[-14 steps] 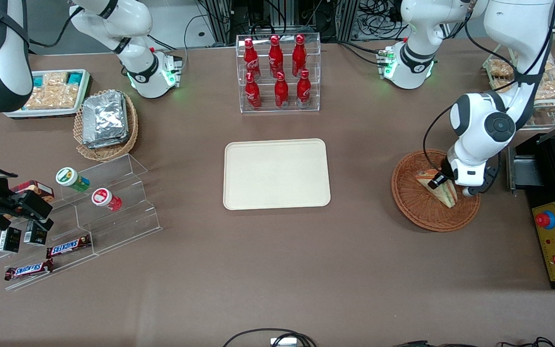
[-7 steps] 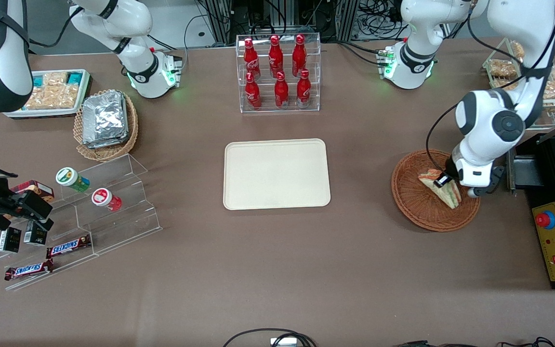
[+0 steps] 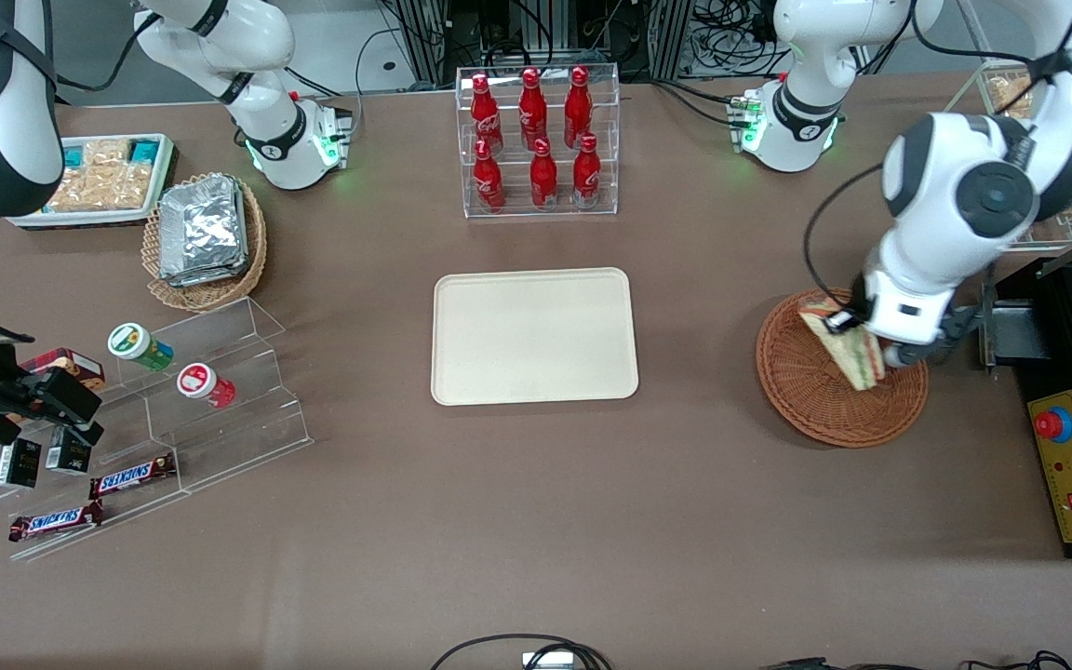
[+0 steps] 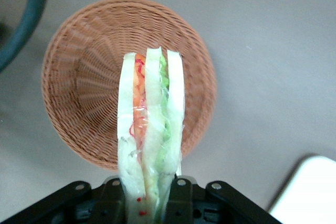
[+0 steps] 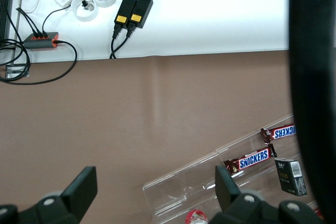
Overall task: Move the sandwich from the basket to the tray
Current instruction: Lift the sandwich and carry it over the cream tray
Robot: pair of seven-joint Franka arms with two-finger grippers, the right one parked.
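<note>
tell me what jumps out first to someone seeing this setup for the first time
The gripper shut on the sandwich, held edge-up above the reddish-brown basket at the working arm's end of the table. Next, the bare cream tray at mid-table, and the red bottles in a clear rack, farther from the front camera than the tray.

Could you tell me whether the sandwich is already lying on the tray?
No, the gripper holds the sandwich above the basket; the tray is bare.
</note>
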